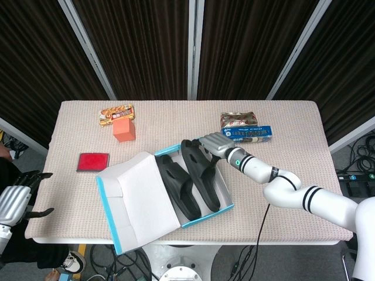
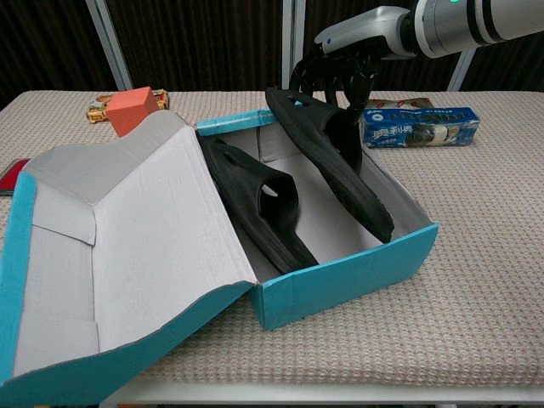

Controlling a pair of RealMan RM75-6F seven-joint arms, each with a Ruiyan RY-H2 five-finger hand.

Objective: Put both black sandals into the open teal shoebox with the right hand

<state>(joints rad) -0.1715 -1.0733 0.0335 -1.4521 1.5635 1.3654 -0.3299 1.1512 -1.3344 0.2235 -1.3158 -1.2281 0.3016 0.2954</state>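
A: Chest view: where's the right hand [image 2: 340, 64]?
B: At the shoebox's [image 2: 357, 276] one o'clock corner, fingers [image 2: 327, 72] seemingly gripping the second sandal [image 2: 336, 157]. First sandal [image 2: 251, 200] lies inside. Left hand [image 1: 14, 202] hangs released.

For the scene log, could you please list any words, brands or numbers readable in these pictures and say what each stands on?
Only one can be read with confidence.
Blue snack packet: white lettering, reading 奥利奥 (Oreo).
Brown snack packet: print too small.
Yellow snack packet: print too small.
Red flat case, orange block, teal shoebox, sandals: no text visible.
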